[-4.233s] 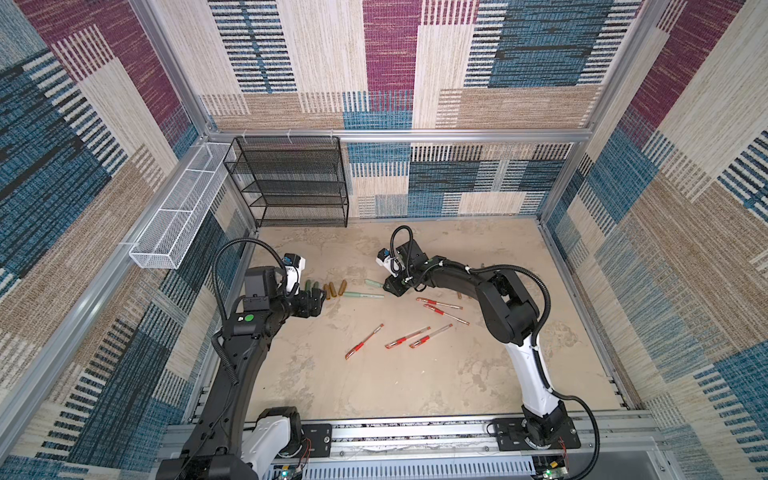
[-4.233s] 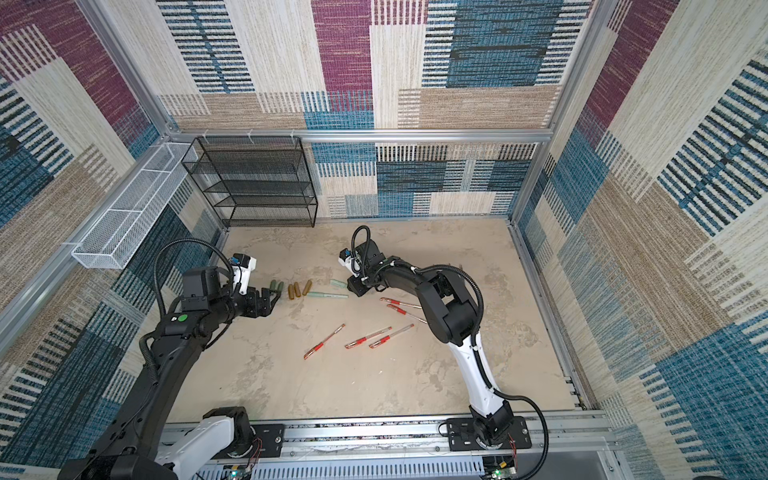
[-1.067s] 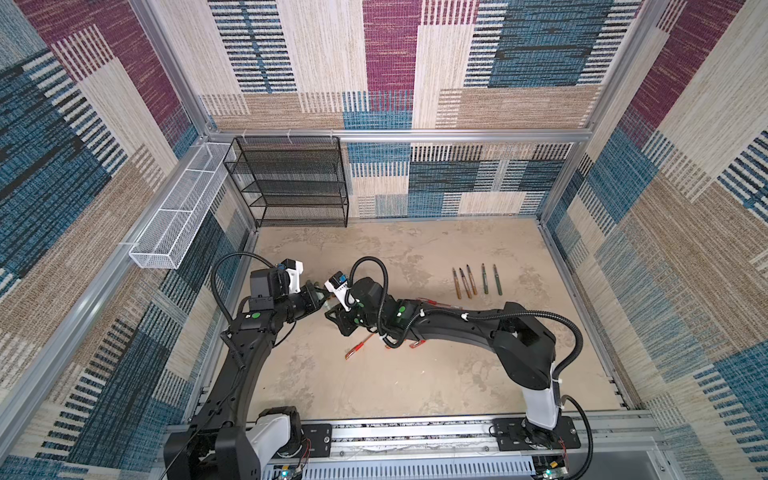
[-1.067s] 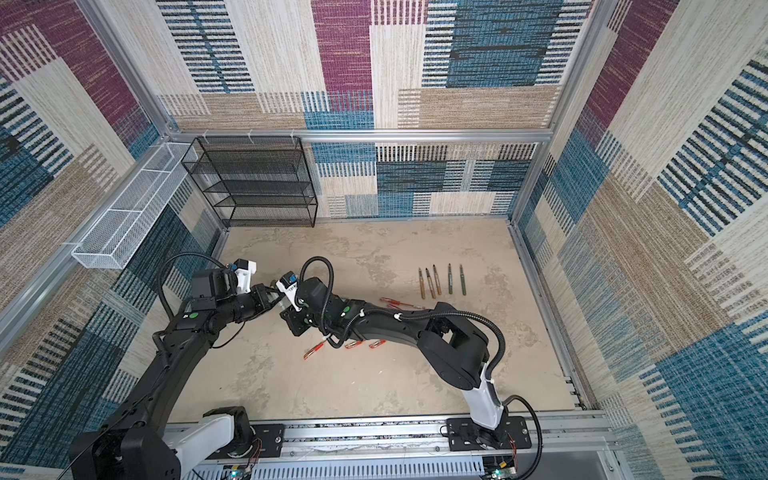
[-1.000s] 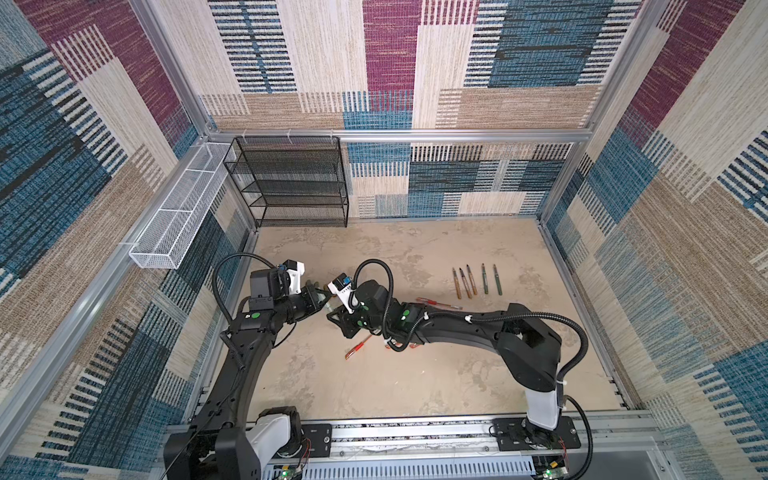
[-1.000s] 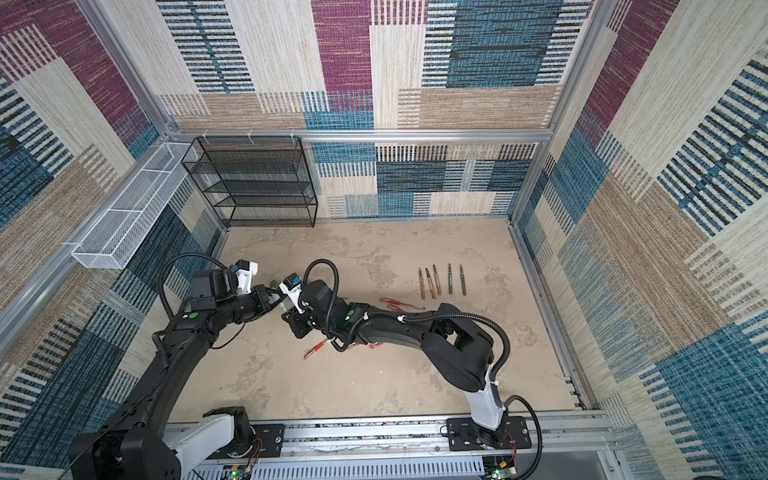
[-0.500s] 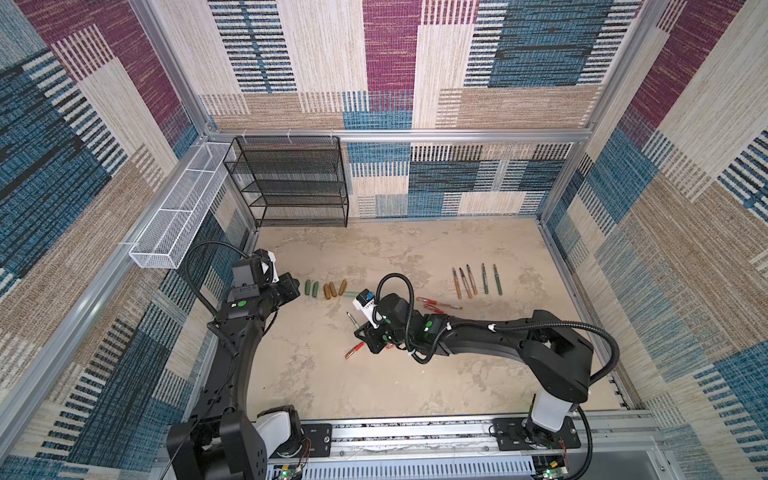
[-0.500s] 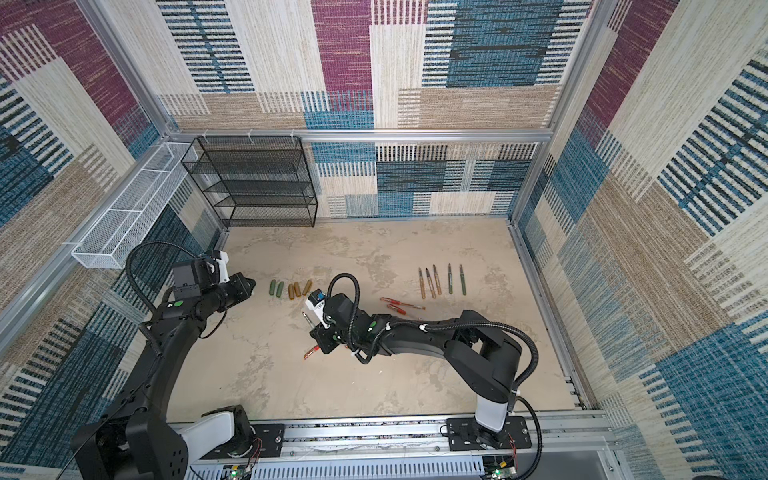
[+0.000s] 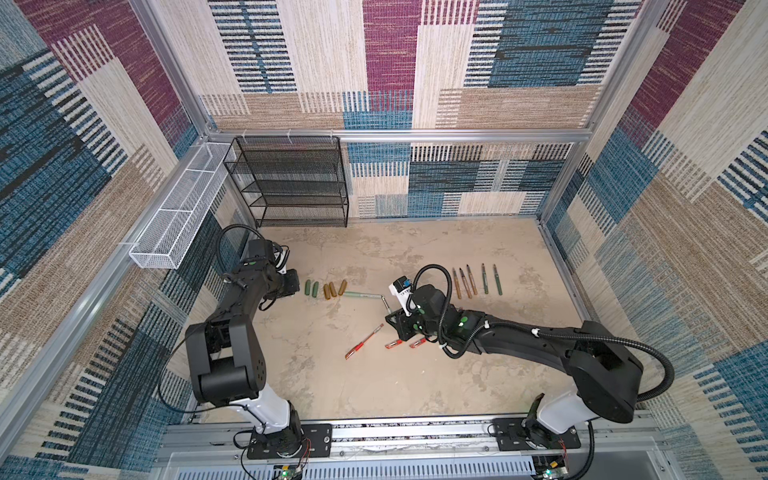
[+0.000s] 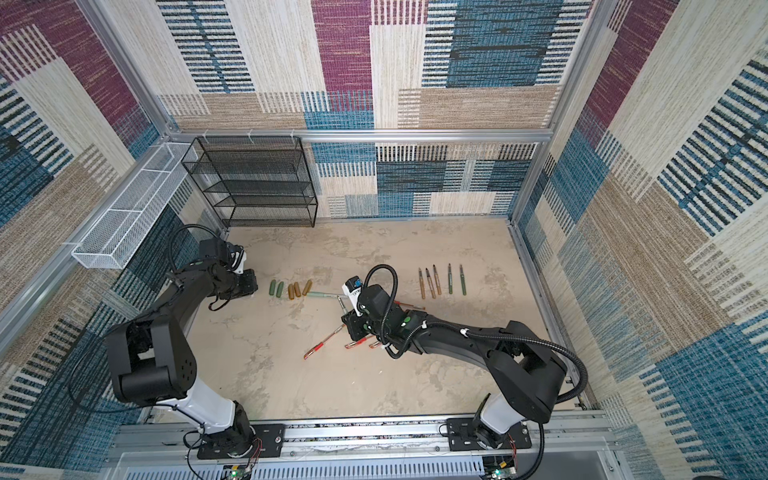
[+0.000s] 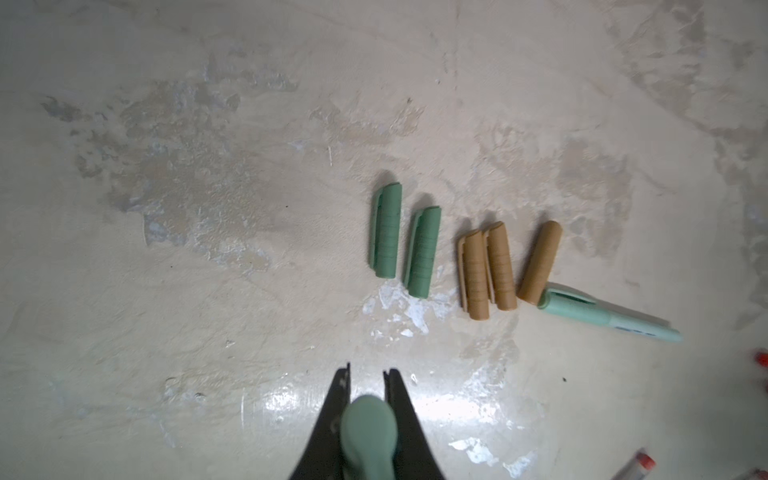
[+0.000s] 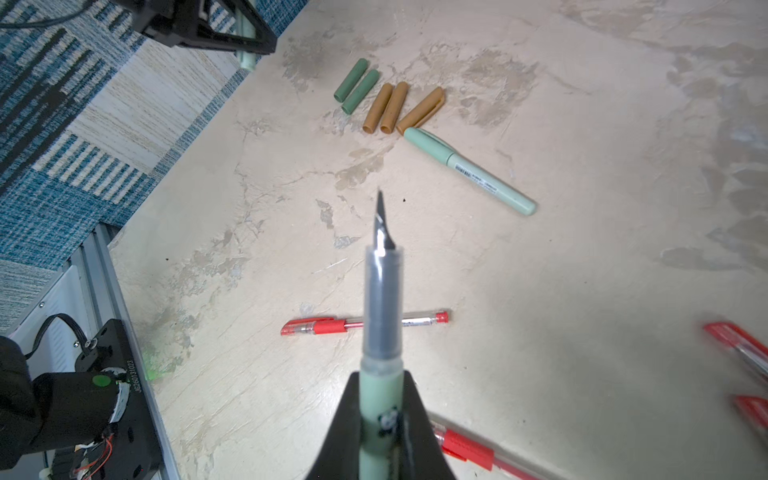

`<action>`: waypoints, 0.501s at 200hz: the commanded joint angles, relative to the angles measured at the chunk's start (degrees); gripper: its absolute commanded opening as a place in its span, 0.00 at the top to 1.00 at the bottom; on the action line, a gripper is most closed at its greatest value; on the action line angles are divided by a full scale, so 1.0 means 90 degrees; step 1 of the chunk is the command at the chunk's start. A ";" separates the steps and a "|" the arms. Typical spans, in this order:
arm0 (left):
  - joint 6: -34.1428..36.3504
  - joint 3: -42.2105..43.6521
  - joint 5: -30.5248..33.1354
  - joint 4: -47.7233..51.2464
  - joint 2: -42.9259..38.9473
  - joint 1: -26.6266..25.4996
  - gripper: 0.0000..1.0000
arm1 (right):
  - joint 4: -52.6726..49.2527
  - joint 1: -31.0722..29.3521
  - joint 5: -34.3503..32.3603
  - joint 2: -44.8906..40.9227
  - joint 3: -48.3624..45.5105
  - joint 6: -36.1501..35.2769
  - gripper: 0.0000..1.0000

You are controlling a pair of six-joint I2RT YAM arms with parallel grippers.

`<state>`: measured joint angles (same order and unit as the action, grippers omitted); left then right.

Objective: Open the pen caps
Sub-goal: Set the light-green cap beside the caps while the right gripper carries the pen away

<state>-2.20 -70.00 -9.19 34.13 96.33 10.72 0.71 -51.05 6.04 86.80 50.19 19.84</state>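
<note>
While the left tool (image 11: 366,370) is clamped on a pale mint cap (image 11: 368,432) near the desk's (image 9: 374,386) left edge, two dark green caps (image 11: 386,230) and three golden brown caps (image 11: 500,266) lie side by side just to its right, the last brown one touching the capped end of a mint pen (image 11: 606,316). Toward the middle, the right tool (image 12: 381,376) grips an uncapped mint pen barrel (image 12: 382,299), nib forward, over capped red pens (image 12: 361,325), and five uncapped brown and green barrels (image 9: 471,280) lie in a row at the far right.
</note>
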 commanded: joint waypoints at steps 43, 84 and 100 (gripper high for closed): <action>0.0612 -0.1105 0.1021 0.0880 0.1403 -0.0012 0.97 | -0.0026 0.0390 -0.0515 -0.1187 -0.0859 0.0013 1.00; 0.0945 -0.1680 0.1149 0.1132 0.2098 -0.0010 0.88 | -0.0105 0.0522 -0.0838 -0.2000 -0.1345 0.0027 1.00; 0.0991 -0.1958 0.1111 0.1274 0.2342 -0.0010 0.87 | -0.0260 0.0526 -0.1070 -0.2331 -0.1483 0.0063 1.00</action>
<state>3.90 -84.66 -0.21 42.59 115.20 10.61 -1.13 -46.48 0.05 69.06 38.22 19.86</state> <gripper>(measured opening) 0.145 0.144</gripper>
